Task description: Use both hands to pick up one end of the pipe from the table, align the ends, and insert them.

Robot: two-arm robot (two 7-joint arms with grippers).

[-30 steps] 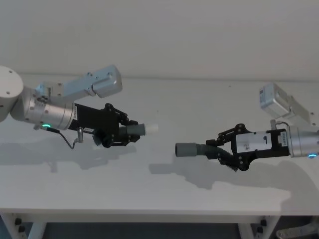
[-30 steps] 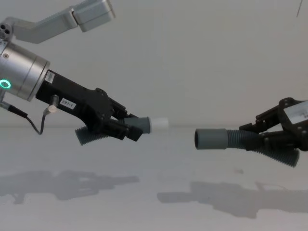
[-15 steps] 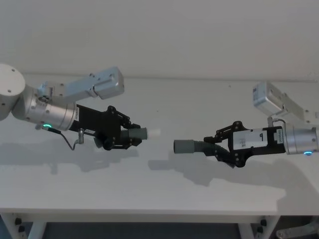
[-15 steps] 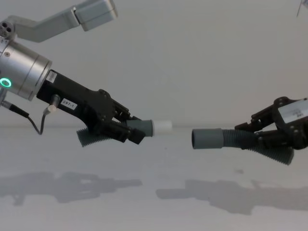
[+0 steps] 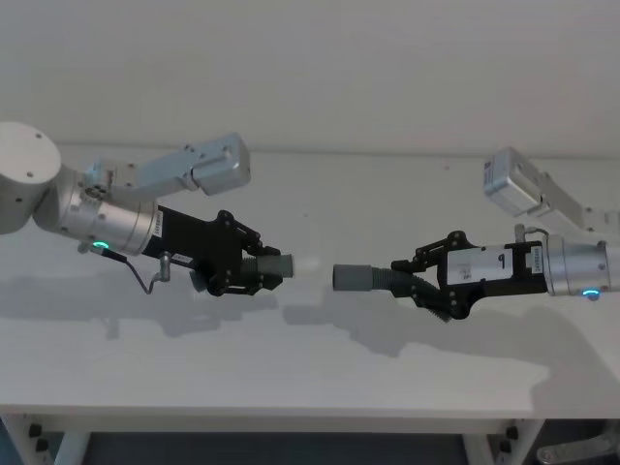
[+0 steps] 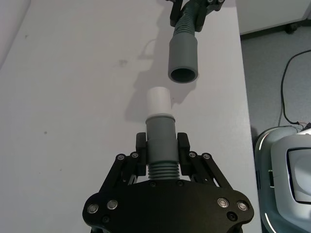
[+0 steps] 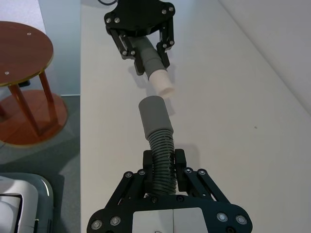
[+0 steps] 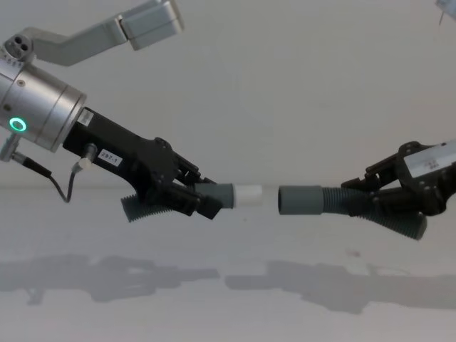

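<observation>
Above the table point(image 5: 310, 378), your left fingers point(image 6: 141, 148) hold the white-tipped pipe point(image 6: 159, 138), right fingers point(image 7: 181, 165) hold the open pipe point(image 7: 154, 116); line them up level, then push straight together.

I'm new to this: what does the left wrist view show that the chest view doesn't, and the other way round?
Left wrist view: it looks past the left gripper straight into the hollow mouth of the grey sleeve, with floor beyond the table. Chest view: side-on, it shows the green light ring on the left arm and both pipe pieces held above their shadows. Both: the white tip faces the sleeve across a small gap, not yet inserted; the right gripper holds the sleeve's piece.
</observation>
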